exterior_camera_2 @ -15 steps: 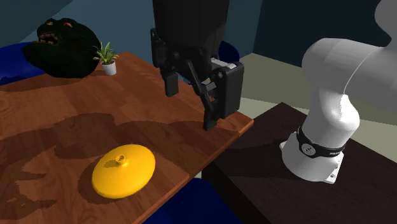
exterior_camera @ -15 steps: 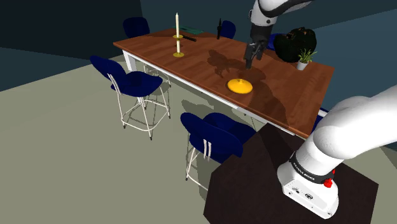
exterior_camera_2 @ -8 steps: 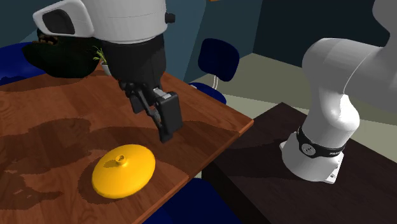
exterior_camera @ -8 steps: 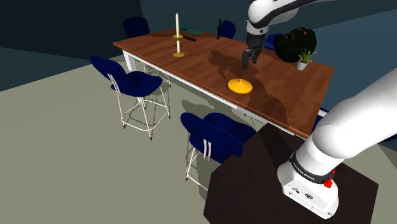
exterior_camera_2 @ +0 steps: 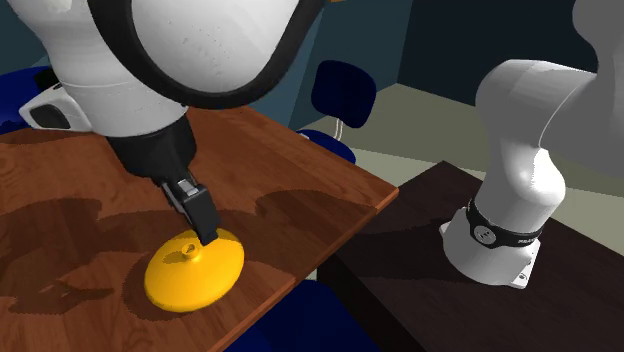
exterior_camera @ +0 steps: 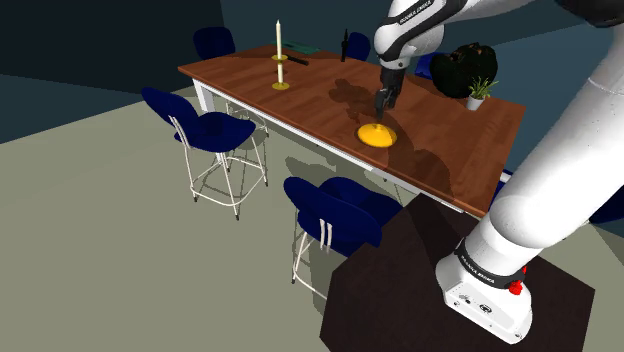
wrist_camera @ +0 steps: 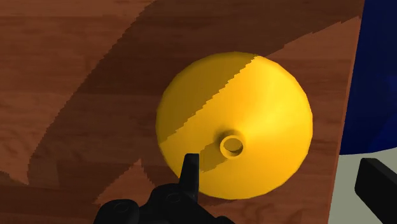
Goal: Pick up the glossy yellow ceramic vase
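The yellow vase (exterior_camera: 377, 135) is a low, glossy, disc-shaped piece with a small round mouth, lying on the brown wooden table (exterior_camera: 300, 95) near its front edge. My black gripper (exterior_camera: 382, 101) hangs just above it, fingers pointing down. From the second exterior view, the gripper (exterior_camera_2: 206, 225) is almost touching the top of the vase (exterior_camera_2: 185, 275). In the wrist view the gripper (wrist_camera: 278, 165) is open. One finger stands over the vase (wrist_camera: 254, 108) beside its mouth, the other out past the table edge. Nothing is held.
A white candle in a yellow holder (exterior_camera: 279, 60) and a dark bottle (exterior_camera: 343, 45) stand at the table's far end. A black lumpy object (exterior_camera: 460, 68) and a small potted plant (exterior_camera: 479, 92) sit behind the vase. Blue chairs (exterior_camera: 210, 130) (exterior_camera: 335, 215) line the near side.
The gripper has dropped and shifted toward the shoulder view's left, from well above the table down to just over the vase. The vase has stayed in place.
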Available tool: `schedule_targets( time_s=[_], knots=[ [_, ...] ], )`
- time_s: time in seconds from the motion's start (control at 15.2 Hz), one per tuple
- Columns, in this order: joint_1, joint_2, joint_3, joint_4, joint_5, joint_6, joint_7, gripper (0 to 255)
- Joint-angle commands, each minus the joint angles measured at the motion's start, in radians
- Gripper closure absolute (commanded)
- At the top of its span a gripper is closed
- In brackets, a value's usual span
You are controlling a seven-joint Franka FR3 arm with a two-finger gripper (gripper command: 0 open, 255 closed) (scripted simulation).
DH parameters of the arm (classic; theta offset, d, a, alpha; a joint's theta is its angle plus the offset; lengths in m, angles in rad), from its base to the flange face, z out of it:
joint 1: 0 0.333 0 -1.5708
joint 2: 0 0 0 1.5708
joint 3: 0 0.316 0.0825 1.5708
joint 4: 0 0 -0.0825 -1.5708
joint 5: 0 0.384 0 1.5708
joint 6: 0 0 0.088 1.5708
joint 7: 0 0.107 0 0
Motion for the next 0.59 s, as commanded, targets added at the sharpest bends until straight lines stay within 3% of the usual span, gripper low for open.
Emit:
schedule_targets(
  time_s=[0.0, 0.53],
  knots=[
    [-0.012, 0.079, -0.008, 0.046, 0.033, 0.026, -0.047, 0],
    [-0.023, 0.159, -0.003, 0.029, 0.063, 0.118, -0.07, 0]
  ],
)
